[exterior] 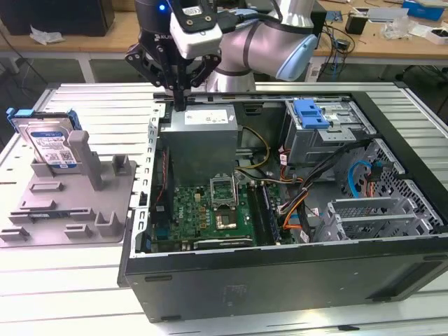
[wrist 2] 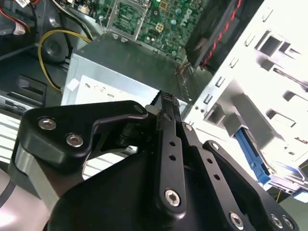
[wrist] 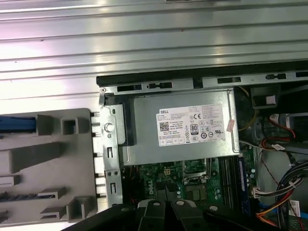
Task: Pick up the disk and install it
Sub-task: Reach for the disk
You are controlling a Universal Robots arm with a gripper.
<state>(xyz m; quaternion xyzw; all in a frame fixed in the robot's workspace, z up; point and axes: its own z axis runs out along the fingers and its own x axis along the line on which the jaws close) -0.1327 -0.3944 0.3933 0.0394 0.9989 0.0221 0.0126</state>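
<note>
Disk [exterior: 50, 142] stands on edge at the exterior view's left. My gripper [exterior: 180, 103], closed and empty, hangs upper centre, well apart.

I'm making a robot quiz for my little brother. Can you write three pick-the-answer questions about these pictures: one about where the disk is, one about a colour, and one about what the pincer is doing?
1. Where is the disk?
A) standing in the grey holder outside the computer case
B) lying flat inside the case
C) in the pincer

2. What colour is the frame round the disk?
A) red
B) blue
C) yellow

3. What is the pincer doing?
A) squeezing the disk
B) shut on nothing, up by the power-supply box
C) lying on the holder

Answers:
1 A: in the exterior view the disk stands upright in the holder on that view's left.
2 B: the plastic along its edges is blue.
3 B: its fingers meet with nothing between them, well apart from the disk.
</note>
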